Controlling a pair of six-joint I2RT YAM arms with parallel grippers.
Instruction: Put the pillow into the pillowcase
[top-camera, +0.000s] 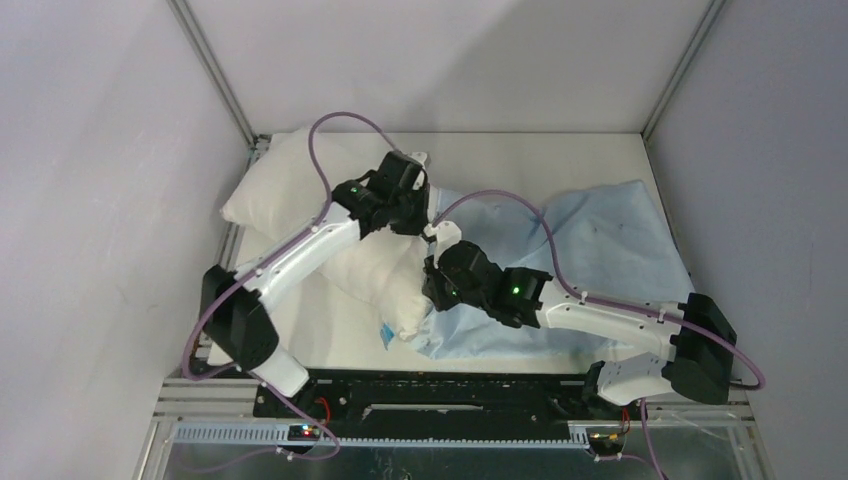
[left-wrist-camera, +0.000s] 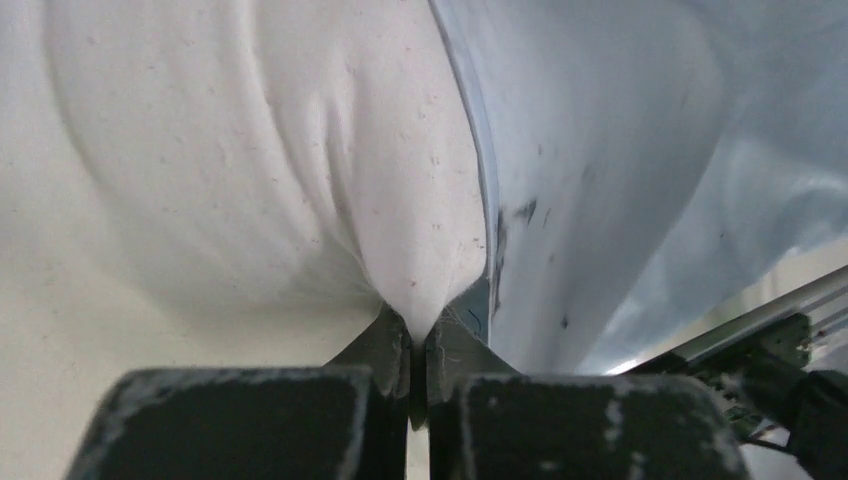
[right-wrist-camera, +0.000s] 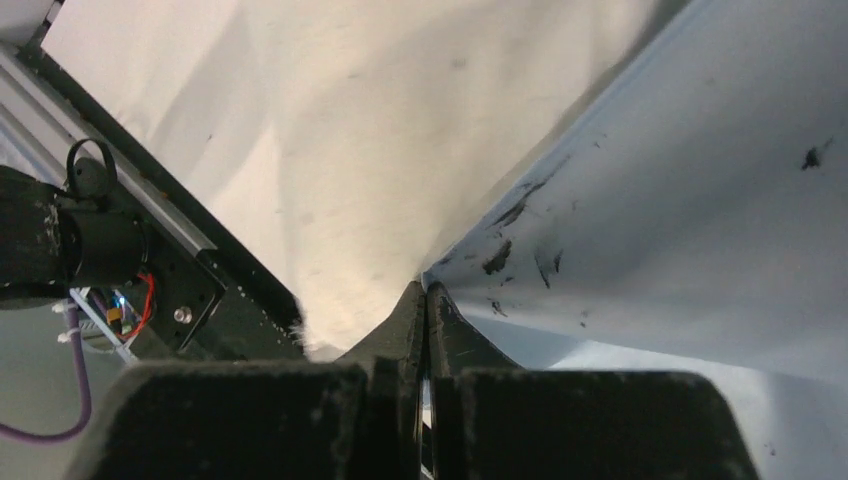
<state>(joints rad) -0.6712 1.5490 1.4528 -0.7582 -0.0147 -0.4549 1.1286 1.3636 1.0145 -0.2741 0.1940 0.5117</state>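
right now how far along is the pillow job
Done: little; most of the pillow lies outside the pillowcase, only one end meeting its mouth. In hand: the left gripper is shut on pillow fabric beside the blue hem; the right gripper is shut at that seam, which cloth unclear. Left: work the pillow fully inside.
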